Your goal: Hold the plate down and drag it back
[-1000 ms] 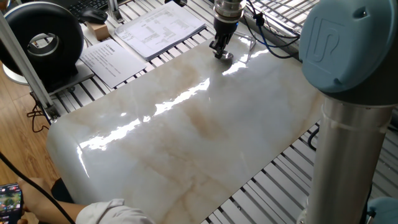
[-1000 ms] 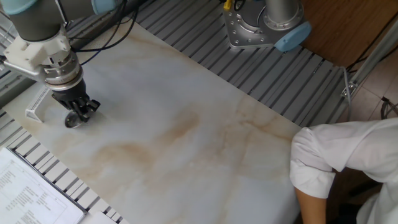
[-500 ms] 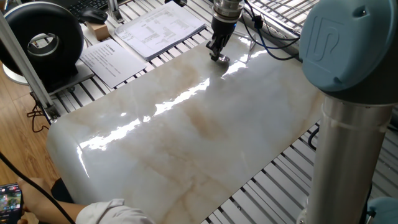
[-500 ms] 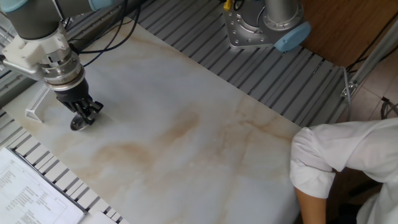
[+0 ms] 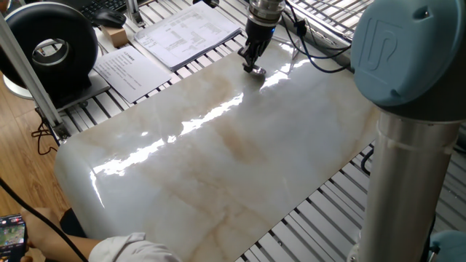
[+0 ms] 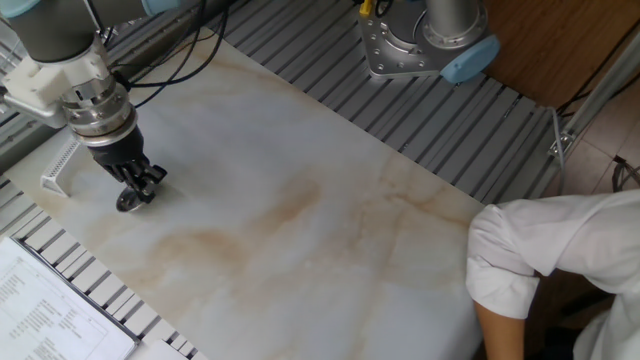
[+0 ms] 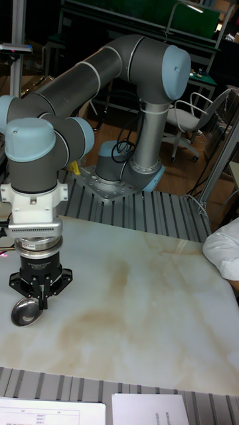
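The plate [image 7: 25, 311] is a small shiny silver dish hanging from my gripper above the marble slab [image 7: 133, 312], close to the slab's end by the papers. My gripper [image 7: 41, 293] points straight down with its fingers drawn together, and the tips hold the plate's rim edge clasped between them. In one fixed view the gripper [image 5: 253, 65] hides most of the plate [image 5: 258, 71]. Seen from the other fixed view, the plate [image 6: 127, 202] peeks out just below the gripper [image 6: 140, 186].
Printed papers [image 5: 191, 30] and a round black device [image 5: 52, 45] lie beyond the slab's end. A white bracket [image 6: 58, 167] stands beside the gripper. A person's white sleeve [image 6: 545, 265] reaches over the opposite end. The arm's base [image 6: 425, 45] sits on the slatted table.
The gripper and the plate under it have moved a short way above the slab, toward the end with the person. The fingers stay together on the plate.
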`<action>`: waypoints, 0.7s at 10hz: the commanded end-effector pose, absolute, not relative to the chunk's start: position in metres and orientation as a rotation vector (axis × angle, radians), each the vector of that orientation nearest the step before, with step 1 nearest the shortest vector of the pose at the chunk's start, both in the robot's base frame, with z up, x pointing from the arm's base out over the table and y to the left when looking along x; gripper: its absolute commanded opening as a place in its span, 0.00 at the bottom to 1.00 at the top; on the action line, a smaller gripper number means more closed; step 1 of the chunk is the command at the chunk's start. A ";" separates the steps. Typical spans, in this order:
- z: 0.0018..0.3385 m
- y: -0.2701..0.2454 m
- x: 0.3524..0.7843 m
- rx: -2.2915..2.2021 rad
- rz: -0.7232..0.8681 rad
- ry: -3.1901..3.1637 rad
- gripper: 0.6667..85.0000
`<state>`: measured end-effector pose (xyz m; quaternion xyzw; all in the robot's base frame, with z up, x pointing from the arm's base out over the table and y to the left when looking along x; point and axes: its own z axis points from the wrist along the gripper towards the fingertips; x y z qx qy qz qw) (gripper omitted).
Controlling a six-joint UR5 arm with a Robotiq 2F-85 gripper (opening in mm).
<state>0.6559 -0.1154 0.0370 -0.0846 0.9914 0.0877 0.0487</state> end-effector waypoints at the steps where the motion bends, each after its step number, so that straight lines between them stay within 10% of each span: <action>1: 0.041 -0.104 0.656 -0.220 0.345 3.016 0.00; 7: 0.043 -0.075 0.643 -0.073 0.363 3.006 0.00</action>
